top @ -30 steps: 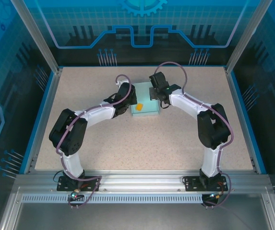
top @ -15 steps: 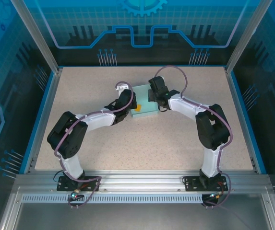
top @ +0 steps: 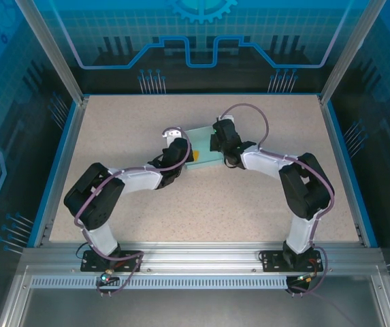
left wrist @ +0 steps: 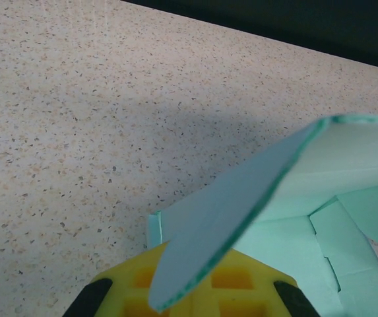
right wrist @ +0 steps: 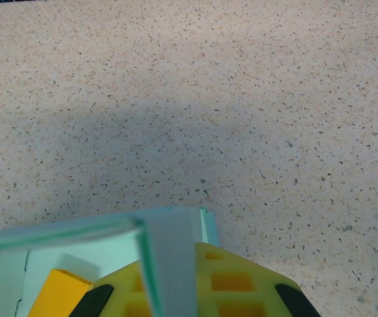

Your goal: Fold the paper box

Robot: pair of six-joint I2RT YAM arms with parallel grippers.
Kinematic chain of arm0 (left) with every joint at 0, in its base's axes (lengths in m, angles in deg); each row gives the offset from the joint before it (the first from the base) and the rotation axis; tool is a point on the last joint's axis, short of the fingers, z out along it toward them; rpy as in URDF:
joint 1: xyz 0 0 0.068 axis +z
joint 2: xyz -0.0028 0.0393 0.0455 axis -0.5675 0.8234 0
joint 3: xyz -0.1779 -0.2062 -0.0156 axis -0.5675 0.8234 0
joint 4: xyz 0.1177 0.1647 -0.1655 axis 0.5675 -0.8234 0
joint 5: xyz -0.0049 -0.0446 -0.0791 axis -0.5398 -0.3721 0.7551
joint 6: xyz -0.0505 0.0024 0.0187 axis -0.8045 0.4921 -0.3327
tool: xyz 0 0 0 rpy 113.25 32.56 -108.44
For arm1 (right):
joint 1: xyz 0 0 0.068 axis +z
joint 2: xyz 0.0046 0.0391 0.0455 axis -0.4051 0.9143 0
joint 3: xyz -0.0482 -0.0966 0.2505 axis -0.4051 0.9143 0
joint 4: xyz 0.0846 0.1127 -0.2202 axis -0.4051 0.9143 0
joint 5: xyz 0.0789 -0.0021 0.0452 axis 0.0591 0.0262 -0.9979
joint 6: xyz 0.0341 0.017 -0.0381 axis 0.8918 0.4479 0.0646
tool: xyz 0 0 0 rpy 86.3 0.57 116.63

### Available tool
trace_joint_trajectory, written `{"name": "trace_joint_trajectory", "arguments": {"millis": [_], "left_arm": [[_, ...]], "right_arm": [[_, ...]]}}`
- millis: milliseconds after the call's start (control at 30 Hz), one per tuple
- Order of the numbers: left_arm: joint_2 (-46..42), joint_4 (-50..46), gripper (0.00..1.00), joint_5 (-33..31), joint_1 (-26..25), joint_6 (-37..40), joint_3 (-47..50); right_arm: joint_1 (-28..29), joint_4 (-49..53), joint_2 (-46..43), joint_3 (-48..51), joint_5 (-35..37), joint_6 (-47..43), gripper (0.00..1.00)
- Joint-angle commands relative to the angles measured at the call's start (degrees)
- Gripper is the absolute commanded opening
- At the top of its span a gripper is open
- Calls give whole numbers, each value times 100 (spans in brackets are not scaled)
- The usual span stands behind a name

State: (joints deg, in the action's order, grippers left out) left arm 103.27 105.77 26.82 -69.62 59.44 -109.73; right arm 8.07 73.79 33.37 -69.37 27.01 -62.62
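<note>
Teal paper box [top: 207,147] spans both jaws, opposite edges clamped inside.

a lab cell: aluminium frame [top: 201,253], blue panels [top: 201,34].

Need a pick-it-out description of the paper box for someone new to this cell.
On the speckled beige table, look at the far middle, where both arms meet. The paper box is the pale teal card between the left gripper and right gripper, each pinching a flap. The tiny orange piece on it is far smaller and brighter.
</note>
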Motion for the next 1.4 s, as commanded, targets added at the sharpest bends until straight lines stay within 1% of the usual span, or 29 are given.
{"name": "trace_joint_trajectory", "arguments": {"millis": [0,233,367,567,767,833,1067,1367], "left_arm": [[-54,-65,0,-238,-36,-106,305],[-41,238,0,-424,-142,-95,589],[-25,541,0,-548,-300,-107,844],[71,600,2,-677,-461,-149,1000],[102,658,2,-732,-488,-177,1160],[108,705,3,-748,-487,-186,1217],[117,898,4,-807,-517,-142,1450],[-84,819,10,-880,-515,-81,1504]], "right_arm": [[40,-82,-49,350,212,73,0],[97,-388,-81,647,234,-5,0],[133,-684,-153,917,244,-104,0],[158,-1055,-234,1273,230,-201,0],[243,-1458,-249,1570,350,-195,0],[288,-1572,-251,1818,394,-193,0],[381,-1870,-196,2061,560,-237,0],[517,-1890,-179,2136,786,-252,0]]}}
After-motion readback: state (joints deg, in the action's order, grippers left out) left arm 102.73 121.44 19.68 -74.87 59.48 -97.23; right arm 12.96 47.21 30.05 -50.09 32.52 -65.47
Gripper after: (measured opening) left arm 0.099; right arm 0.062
